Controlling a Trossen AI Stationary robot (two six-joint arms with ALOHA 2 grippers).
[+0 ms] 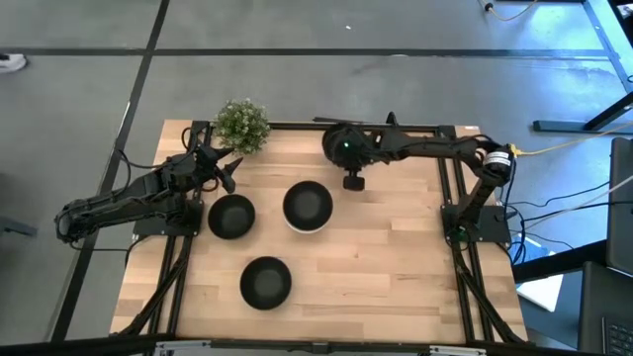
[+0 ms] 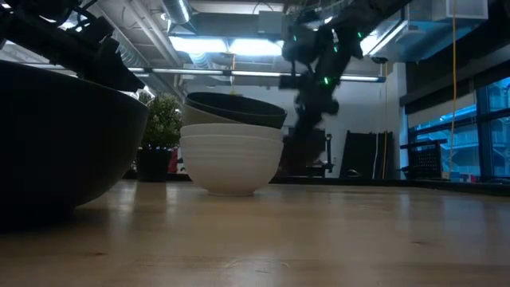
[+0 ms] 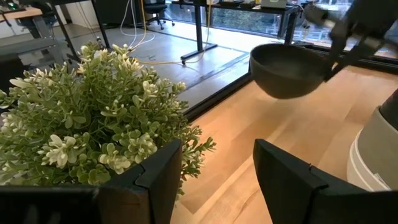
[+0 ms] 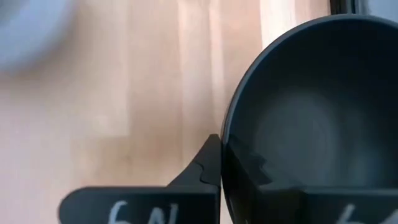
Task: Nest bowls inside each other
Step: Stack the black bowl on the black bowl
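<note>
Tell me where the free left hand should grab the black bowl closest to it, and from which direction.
Take the black bowl by its rim, coming straight down from above, one finger inside the wall and one outside. It sits upright and open-topped on the table, so the thin rim is the only pinchable edge. Probably choose the rim section facing the left hand, away from the white stack.

Three bowl places on the table, a plant at the far left corner, one bowl in the air.

The plant stands at the far left corner of the table. The bowl stack is near the middle; the left bowl lies just beside it on its left, and the near bowl lies in front, between the two. The right tool, behind the stack, holds the lifted bowl above the table. The left tool is beside the plant.
</note>
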